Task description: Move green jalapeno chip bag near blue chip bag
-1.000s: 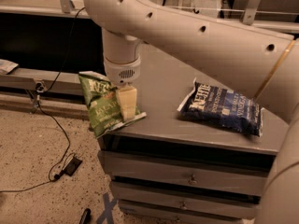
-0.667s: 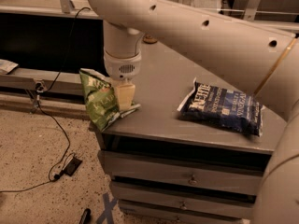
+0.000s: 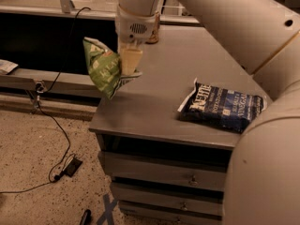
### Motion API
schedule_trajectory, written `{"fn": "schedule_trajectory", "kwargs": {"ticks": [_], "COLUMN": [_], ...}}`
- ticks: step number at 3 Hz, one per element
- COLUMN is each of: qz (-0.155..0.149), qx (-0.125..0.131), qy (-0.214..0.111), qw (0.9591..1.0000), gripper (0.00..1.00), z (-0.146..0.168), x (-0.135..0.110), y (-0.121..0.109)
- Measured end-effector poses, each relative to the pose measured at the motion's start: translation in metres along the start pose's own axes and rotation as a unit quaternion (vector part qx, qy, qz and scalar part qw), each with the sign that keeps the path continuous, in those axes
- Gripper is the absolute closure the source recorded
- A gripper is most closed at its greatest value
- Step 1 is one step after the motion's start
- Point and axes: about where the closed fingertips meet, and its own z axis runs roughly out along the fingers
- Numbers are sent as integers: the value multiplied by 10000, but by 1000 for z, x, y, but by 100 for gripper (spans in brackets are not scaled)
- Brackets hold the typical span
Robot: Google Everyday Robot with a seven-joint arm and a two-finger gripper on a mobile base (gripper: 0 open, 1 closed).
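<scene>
claw (image 3: 127, 69) pinches green jalapeno chip bag (image 3: 101, 69) above left edge of grey cabinet (image 3: 154, 102).

**Lighting: Dim, Warm Cast**

Illumination is low and yellowish. The gripper (image 3: 130, 65), above the left edge of the table (image 3: 154, 111) and clamping the green jalapeno chip bag (image 3: 103, 69), appears brightest. The recess (image 3: 159, 149) beneath falls near black.
</scene>
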Motion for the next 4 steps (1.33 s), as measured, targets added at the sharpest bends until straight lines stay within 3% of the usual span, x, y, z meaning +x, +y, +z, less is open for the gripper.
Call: {"fn": "schedule_trajectory", "kwargs": {"ticks": [1,2,3,4], "qz": [251,625,1120,1475], "qx": [267,729,1194,1458], "qy": [-178,-275,-308,-279], "qw": [9992,9950,9860,9779], "gripper": [100,100,100,100], "z": [-24,-53,-89,-112], "x": [12,56,121,186], "y": [-41,-76,-83,-69]}}
